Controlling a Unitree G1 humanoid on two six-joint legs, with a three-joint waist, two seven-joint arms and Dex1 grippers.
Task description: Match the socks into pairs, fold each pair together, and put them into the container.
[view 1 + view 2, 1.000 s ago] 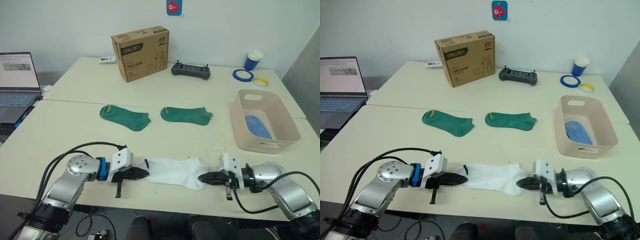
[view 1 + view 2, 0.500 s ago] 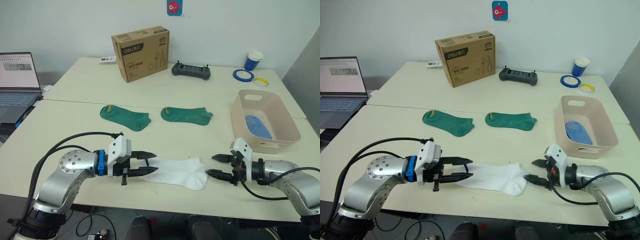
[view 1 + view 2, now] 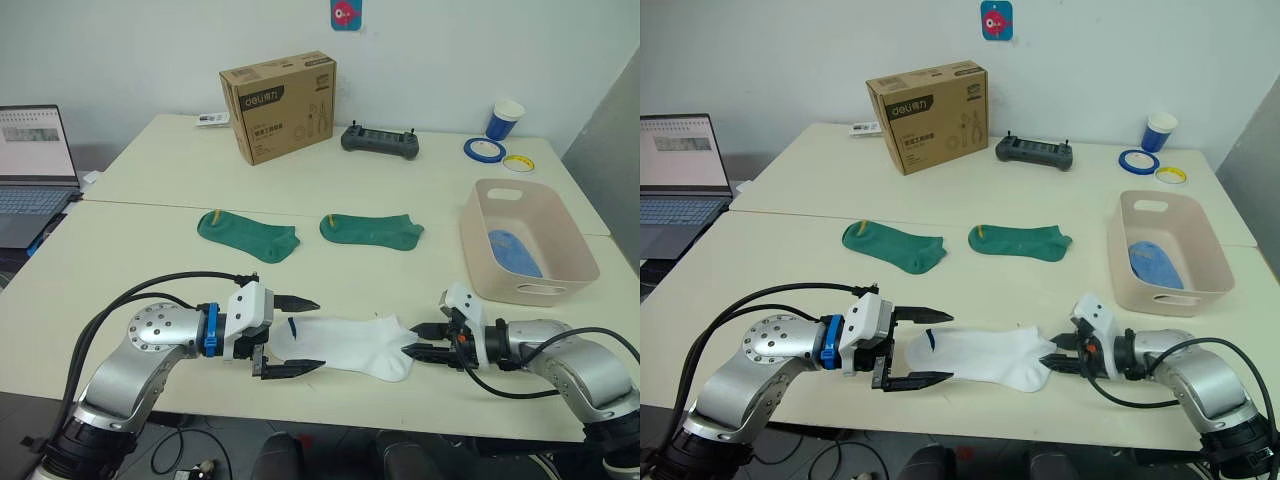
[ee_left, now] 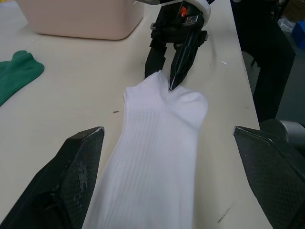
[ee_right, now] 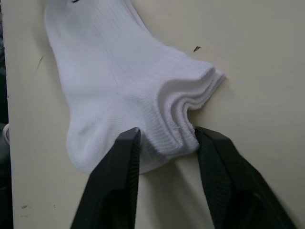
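Near edge of the table (image 3: 120, 270): the white socks (image 3: 345, 346) lie stacked flat as one pair, long axis left to right, close to the table's near edge.

Left gripper (image 3: 295, 335) is released, jaws spread wide, one finger on each side of the toe end, not touching the fabric as far as the wrist view shows. Right gripper (image 3: 421, 340) is at the cuff end; fingers (image 5: 119, 186) stand apart with the layered cuff edge between them. Not clamped; contact looks light at most.

Risks, as judgement:
- The cuff end shows several loose layers. A shallow pinch may catch only the top layer, so the pair would separate on lifting.
- The pair sits near the table's front edge. A drag toward the robot during folding could pull it off.
- If the left jaws close without moving in, they miss the toe.

Middle: the two dark green socks (image 3: 248, 231) (image 3: 372, 230) lie apart from each other, unpaired, well beyond the white pair. Open table lies between them and the white socks, giving room to fold away from the edge.

Right: the pink container (image 3: 574, 250) stands near the right edge, a blue sock (image 3: 515, 251) inside. The path from the right gripper to it is clear.

Far: cardboard box (image 3: 280, 106), controller (image 3: 379, 142), cup (image 3: 508, 120), tape rolls (image 3: 485, 149); laptop (image 3: 35, 160) at far left. All well clear of the work.
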